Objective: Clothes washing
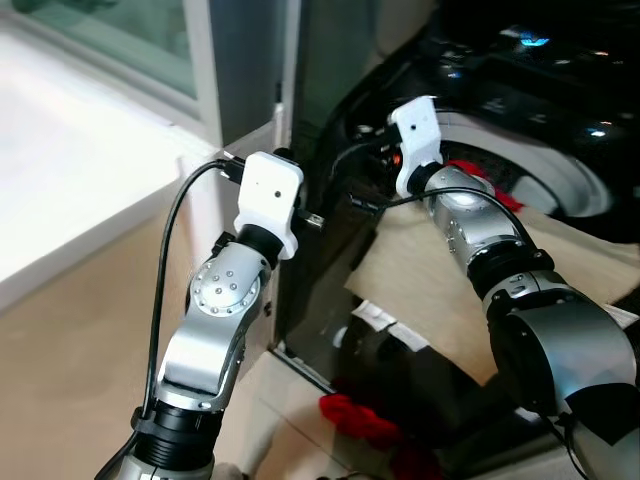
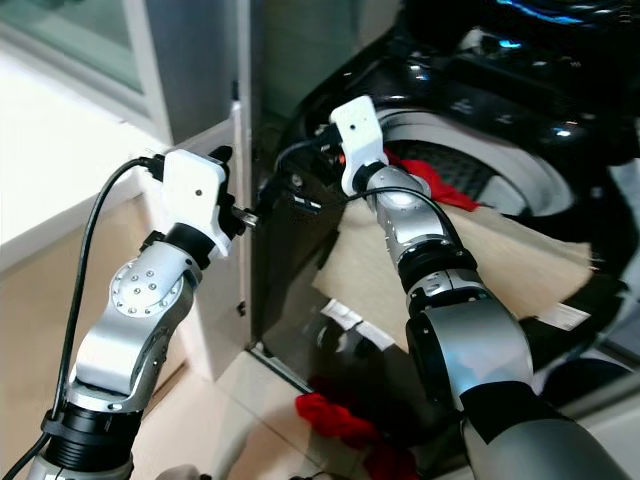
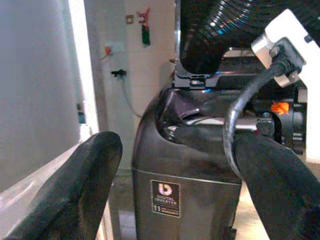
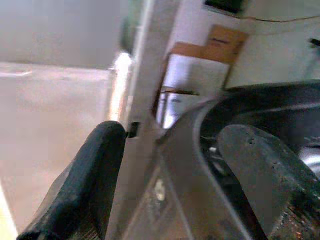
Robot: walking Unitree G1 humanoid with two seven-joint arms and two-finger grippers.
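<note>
Progress looks partial: the dark glossy top-loading washing machine [image 2: 330,290] stands with its lid raised, and a red garment [image 2: 440,185] already lies in the silver-rimmed drum opening [image 2: 520,175], while a beige cloth [image 2: 470,260] is draped over the machine's front edge, hanging down its front panel rather than sitting inside. More red clothing [image 2: 335,418] lies lower down by the robot's body, at the foot of the machine; whether it rests on the floor or in some container I cannot tell. So, in my judgement, loading has begun but is not finished: the beige cloth needs pushing into the drum, the low red pieces still want lifting in, and the lid and controls are yet to be dealt with. The left gripper [image 3: 175,190] is held up beside the machine's left front corner, near a white door frame [image 2: 240,130], its two black fingers [image 3: 75,185] spread wide with nothing between them. The right gripper [image 4: 170,175] reaches over the near left rim of the machine, close to the drum's edge, and its jaws are likewise parted wide and empty, so neither arm is carrying any laundry at this moment. A lit blue indicator [image 2: 505,42] glows on the control panel at the back.
</note>
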